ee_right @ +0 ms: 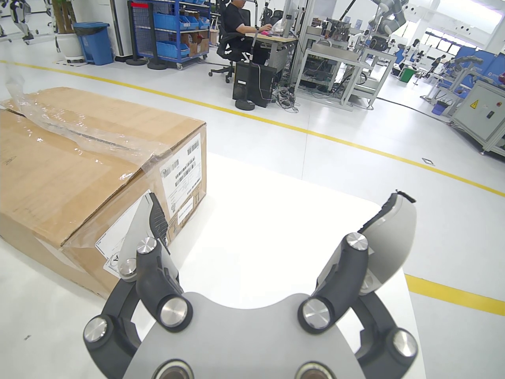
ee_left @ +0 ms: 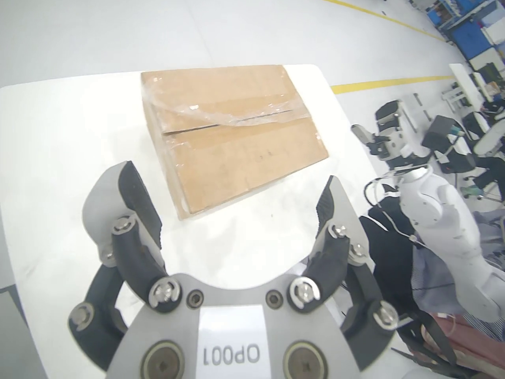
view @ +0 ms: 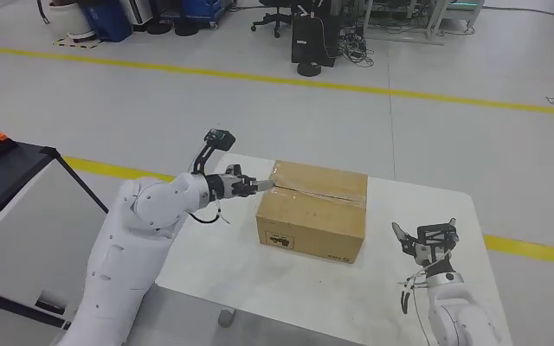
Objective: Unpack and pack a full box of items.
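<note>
A brown cardboard box (view: 312,208) stands in the middle of the white table (view: 415,294), flaps down, with wrinkled clear tape (ee_left: 236,116) along its top seam. My left gripper (view: 260,184) hovers at the box's left end, near its top edge. In the left wrist view this gripper (ee_left: 230,183) is open and empty, with the box (ee_left: 232,136) just beyond its fingertips. My right gripper (view: 424,238) sits to the right of the box, a short gap away. Its fingers are spread open and empty in the right wrist view (ee_right: 274,203), beside the box's labelled end (ee_right: 181,183).
The table's right and front parts are bare white surface (ee_right: 276,218). A black stand (view: 26,164) is off the table's left side. Yellow floor lines (view: 260,78) run behind, with racks and workstations far back.
</note>
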Robot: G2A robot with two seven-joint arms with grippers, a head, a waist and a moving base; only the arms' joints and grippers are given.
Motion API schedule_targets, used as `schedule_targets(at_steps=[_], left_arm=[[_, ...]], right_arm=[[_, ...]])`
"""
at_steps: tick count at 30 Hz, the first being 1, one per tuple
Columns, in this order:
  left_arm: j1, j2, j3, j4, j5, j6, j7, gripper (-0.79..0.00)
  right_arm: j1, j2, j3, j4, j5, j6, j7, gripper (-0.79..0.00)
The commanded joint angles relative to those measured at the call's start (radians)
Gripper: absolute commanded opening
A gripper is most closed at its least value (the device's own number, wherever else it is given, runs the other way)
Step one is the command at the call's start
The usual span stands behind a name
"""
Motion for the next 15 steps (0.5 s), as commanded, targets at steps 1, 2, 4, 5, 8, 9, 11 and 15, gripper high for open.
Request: schedule_targets(at_steps=[1, 2, 4, 5, 8, 9, 11, 15], left_arm=[[-0.071, -0.01, 0.048, 0.096, -0.025, -0.033, 0.033, 0.0], [-0.098, -0.018, 0.072, 0.14, -0.059, -0.051, 0.067, 0.0], [-0.154, -0.034, 0.115, 0.239, -0.137, -0.084, 0.111, 0.0], [-0.18, -0.042, 0.138, 0.285, -0.152, -0.111, 0.129, 0.0], [-0.243, -0.063, 0.195, 0.419, -0.205, -0.177, 0.189, 0.0], [-0.262, -0.07, 0.213, 0.458, -0.21, -0.195, 0.202, 0.0], [-0.293, -0.081, 0.248, 0.535, -0.196, -0.209, 0.231, 0.0], [-0.324, -0.104, 0.298, 0.654, -0.199, -0.22, 0.315, 0.0]], right_arm=[[0.0, 0.0, 0.0, 0.0, 0.0, 0.0, 0.0, 0.0], [0.0, 0.0, 0.0, 0.0, 0.0, 0.0, 0.0, 0.0], [0.0, 0.0, 0.0, 0.0, 0.0, 0.0, 0.0, 0.0], [0.0, 0.0, 0.0, 0.0, 0.0, 0.0, 0.0, 0.0], [0.0, 0.0, 0.0, 0.0, 0.0, 0.0, 0.0, 0.0], [0.0, 0.0, 0.0, 0.0, 0.0, 0.0, 0.0, 0.0], [0.0, 0.0, 0.0, 0.0, 0.0, 0.0, 0.0, 0.0], [0.0, 0.0, 0.0, 0.0, 0.0, 0.0, 0.0, 0.0]])
